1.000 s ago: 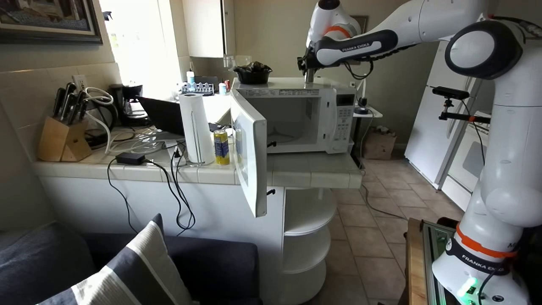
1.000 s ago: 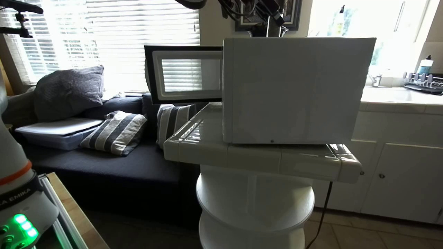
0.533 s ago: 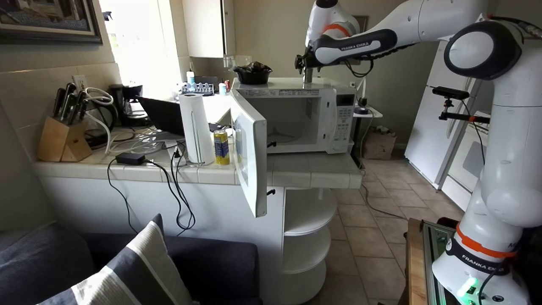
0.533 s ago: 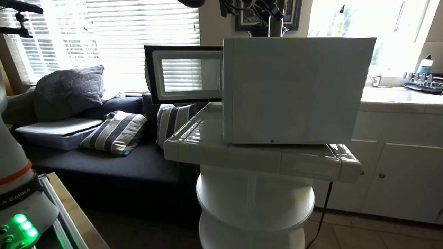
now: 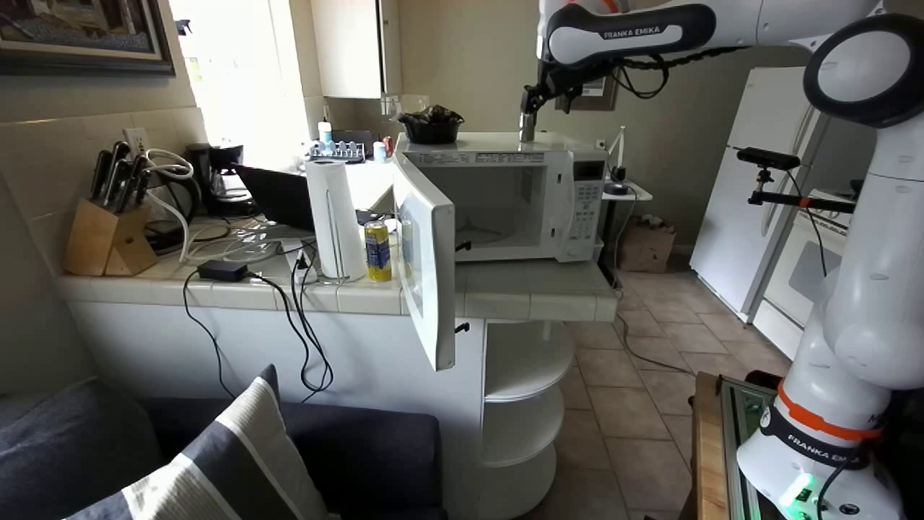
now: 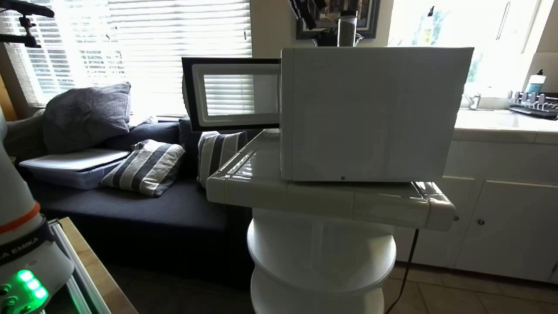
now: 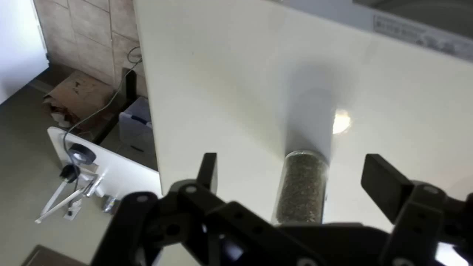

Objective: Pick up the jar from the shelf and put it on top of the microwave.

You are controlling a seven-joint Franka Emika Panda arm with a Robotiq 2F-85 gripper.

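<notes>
The jar point(image 6: 347, 31) stands upright on top of the microwave point(image 6: 375, 113), its dark lid showing in an exterior view. In the wrist view the glass jar point(image 7: 303, 188) is filled with dark grains and its upper part is hidden behind the gripper body. My gripper point(image 7: 290, 170) is open above it, one finger on each side with a wide gap to the glass. An exterior view has the fingers point(image 6: 305, 15) up and to the side of the lid. The white shelf point(image 5: 523, 433) has bare tiers under the counter.
The microwave door point(image 5: 431, 274) hangs wide open over the counter edge. A black bowl point(image 5: 432, 130) with dark crumpled material sits on the microwave's far end. A paper towel roll point(image 5: 336, 220) and a yellow-blue can point(image 5: 377, 251) stand beside the door.
The gripper has opened and let go of the jar. The arm has risen and drawn back from it, while the jar stays standing on the microwave.
</notes>
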